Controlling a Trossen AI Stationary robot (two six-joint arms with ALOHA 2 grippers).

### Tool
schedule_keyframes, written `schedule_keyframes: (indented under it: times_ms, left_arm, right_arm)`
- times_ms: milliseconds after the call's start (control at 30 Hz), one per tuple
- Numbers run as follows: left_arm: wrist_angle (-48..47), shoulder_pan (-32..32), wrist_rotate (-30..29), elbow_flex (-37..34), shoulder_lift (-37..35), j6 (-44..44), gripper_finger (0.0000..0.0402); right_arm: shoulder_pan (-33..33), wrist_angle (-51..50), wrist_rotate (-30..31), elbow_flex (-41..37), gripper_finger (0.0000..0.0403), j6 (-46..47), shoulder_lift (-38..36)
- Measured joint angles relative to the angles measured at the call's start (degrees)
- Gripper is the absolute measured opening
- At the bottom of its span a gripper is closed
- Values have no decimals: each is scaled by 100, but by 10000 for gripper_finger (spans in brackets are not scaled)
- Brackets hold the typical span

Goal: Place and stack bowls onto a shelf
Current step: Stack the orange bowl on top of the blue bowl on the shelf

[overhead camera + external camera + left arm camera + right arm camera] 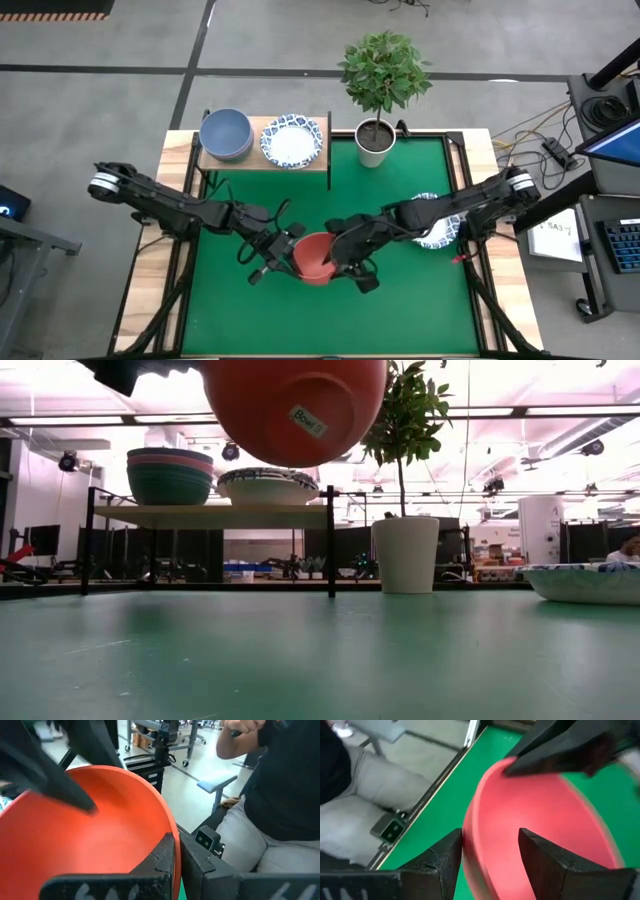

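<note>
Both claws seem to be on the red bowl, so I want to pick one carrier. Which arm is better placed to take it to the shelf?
Probably left. The left claw pinches the red bowl rim and sits on the shelf side; the right claw straddles the opposite rim, open.

Grey concrete floor [90, 110] all around the green-topped table [400, 310], with cables [540, 130] trailing off to the right. Far behind it there's a bright workshop with ceiling strip lights [520, 410] and dark racks [180, 550]. A seated person [280, 805] shows nearby.

The red bowl [292, 405] is cut off by the low view's top edge, and the patterned bowl [436, 232] lies half hidden under the right arm.
</note>
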Motion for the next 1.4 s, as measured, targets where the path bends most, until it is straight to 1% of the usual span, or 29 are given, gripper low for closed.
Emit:
schedule_keyframes:
  times_ms: [67, 167, 233, 300, 367, 433, 500, 633, 733, 833, 1000, 1067, 1200, 1300, 1400]
  left_arm:
    - [-133, 0, -146, -2, -122, -91, 1]
    - [-490, -7, -571, 6, -497, -104, 1]
    - [-1183, -7, -923, 185, -801, -170, 1]
    - [-2168, -7, -1430, 545, -1082, -253, 1]
    - [-3123, -25, -2262, 1050, -1293, -381, 1]
    - [-4317, -62, -3246, 1658, -1405, -458, 1]
    - [-5493, -59, -4099, 2278, -1415, -533, 0]
    - [-7256, -8, -5315, 3414, -1371, -731, 0]
    - [-8302, 171, -6011, 3956, -1351, -1011, 0]
    - [-8850, 535, -6238, 4281, -1388, -1106, 0]
    - [-9171, 1457, -6203, 4352, -1439, -845, 0]
    - [-9183, 1903, -5994, 4339, -1441, -711, 0]
    - [-9029, 2651, -5342, 4337, -1431, -349, 0]
    - [-8856, 2999, -5089, 4299, -1413, -132, 0]
    - [-8852, 3190, -5028, 4297, -1414, -72, 0]
  right_arm:
    - [-8, -32, 86, 0, 183, 1, -232]
    - [-14, -124, 110, -19, 183, -80, -650]
    - [-2, -118, 106, -111, 183, -185, -949]
    - [-2, -70, 86, -265, 183, -280, -1229]
    - [15, 61, 90, -535, 183, -338, -1533]
    - [44, 295, 106, -880, 183, -434, -1773]
    - [105, 629, 104, -1301, 183, -467, -1965]
    - [186, 1364, 83, -2128, 183, -427, -2259]
    - [199, 1829, 86, -2616, 183, -391, -2425]
    - [197, 2153, 86, -2951, 183, -316, -2527]
    - [197, 2486, 86, -3250, 183, -316, -2619]
    - [197, 2485, 86, -3263, 183, -313, -2621]
    - [197, 2488, 86, -3261, 183, -300, -2625]
    - [197, 2486, 86, -3261, 183, -321, -2625]
    - [197, 2492, 86, -3261, 183, -477, -2625]
